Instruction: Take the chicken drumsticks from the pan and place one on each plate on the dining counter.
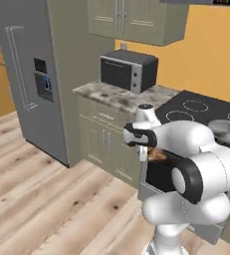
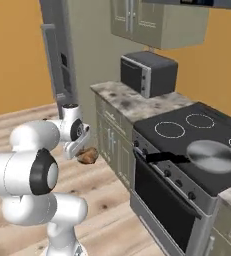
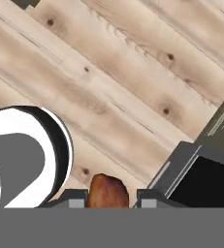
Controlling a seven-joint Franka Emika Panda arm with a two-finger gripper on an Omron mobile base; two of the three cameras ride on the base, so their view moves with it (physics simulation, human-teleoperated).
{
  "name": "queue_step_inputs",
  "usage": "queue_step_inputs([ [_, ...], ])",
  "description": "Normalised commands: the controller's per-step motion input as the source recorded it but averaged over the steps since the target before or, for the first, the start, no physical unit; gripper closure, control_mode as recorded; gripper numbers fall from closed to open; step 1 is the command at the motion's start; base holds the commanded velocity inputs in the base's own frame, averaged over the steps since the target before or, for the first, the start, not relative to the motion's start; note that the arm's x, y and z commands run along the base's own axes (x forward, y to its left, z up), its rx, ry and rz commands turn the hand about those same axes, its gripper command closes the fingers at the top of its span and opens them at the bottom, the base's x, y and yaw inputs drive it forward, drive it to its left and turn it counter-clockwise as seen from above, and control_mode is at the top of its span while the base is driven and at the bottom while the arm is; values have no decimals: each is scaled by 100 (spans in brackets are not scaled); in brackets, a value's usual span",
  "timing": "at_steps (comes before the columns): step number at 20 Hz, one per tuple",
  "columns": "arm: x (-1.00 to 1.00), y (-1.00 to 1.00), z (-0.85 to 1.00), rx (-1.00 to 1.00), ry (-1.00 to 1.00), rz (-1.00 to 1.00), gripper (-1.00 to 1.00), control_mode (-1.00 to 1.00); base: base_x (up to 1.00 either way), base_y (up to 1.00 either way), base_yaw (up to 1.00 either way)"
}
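My gripper (image 2: 84,150) is shut on a golden-brown chicken drumstick (image 2: 88,156) and holds it in the air over the wooden floor, left of the stove. The left base view shows the drumstick (image 1: 158,155) tucked under the hand, in front of the oven. In the hand view the drumstick (image 3: 108,191) sits between the two fingertips (image 3: 75,199) of the gripper (image 3: 108,201). The grey pan (image 2: 212,156) rests on the stovetop with its black handle pointing left, and its inside looks plain grey. The pan (image 1: 226,128) also appears partly behind my arm. The plates and the dining counter are out of view.
A black stove (image 2: 187,135) with an oven door (image 3: 210,181) stands to the right of my hand. A microwave (image 1: 129,72) sits on the marble wall-side counter (image 1: 111,94), and a grey fridge (image 1: 29,74) stands to the left. Wooden floor (image 3: 108,82) lies below the gripper.
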Motion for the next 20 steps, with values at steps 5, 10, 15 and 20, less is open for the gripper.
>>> queue_step_inputs([
  [5, 0, 0, 0, 0, 0, 0, 100, 100, -27, 0, 100],
  [10, 0, 0, 0, 0, 0, 0, 100, 100, -31, 11, 97],
  [15, 0, 0, 0, 0, 0, 0, 100, 100, -1, 79, 23],
  [20, 0, 0, 0, 0, 0, 0, 100, 100, 4, 92, 8],
])
